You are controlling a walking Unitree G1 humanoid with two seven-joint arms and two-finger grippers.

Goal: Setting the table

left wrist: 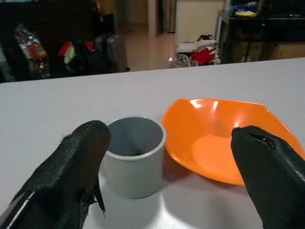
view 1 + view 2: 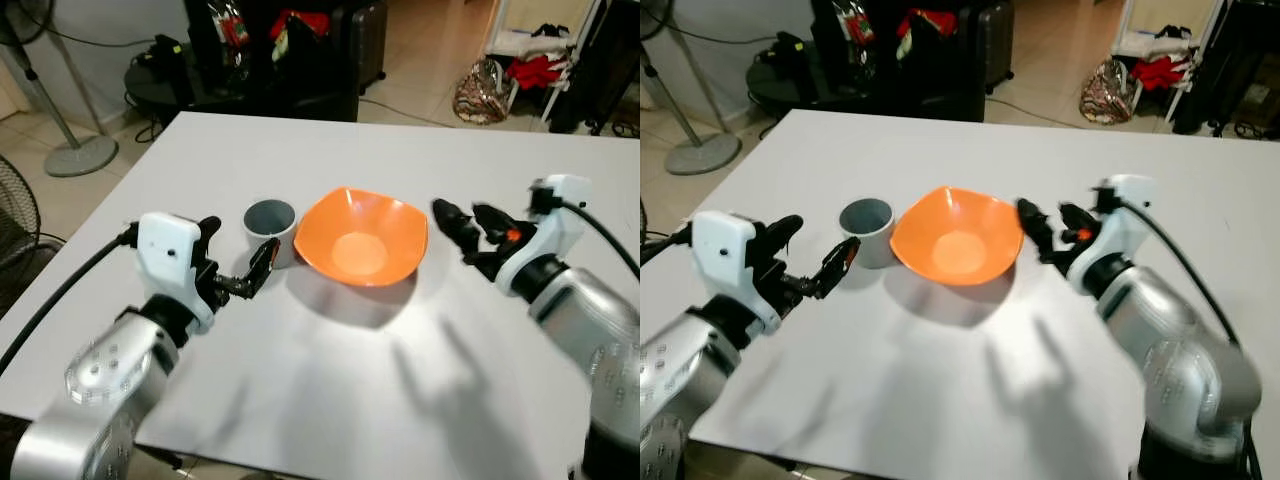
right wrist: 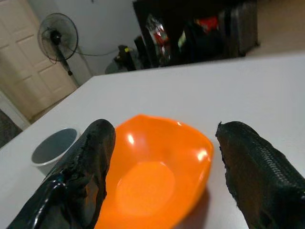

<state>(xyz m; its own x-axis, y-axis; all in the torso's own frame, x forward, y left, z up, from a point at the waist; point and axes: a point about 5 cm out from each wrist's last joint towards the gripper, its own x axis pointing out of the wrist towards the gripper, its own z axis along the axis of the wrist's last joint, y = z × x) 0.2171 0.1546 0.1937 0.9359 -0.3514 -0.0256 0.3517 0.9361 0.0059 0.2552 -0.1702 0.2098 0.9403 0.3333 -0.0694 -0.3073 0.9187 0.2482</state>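
Observation:
An orange bowl sits upright and empty near the middle of the white table. A grey cup stands touching its left side. My left gripper is open just in front-left of the cup, fingers pointing at it. My right gripper is open just right of the bowl's rim, holding nothing. In the left wrist view the cup and bowl lie between the fingers. In the right wrist view the bowl lies ahead, between the spread fingers.
Beyond the table's far edge are dark furniture and bags, a standing fan at the left and a rack with clothes at the right. The table surface in front of the bowl is bare.

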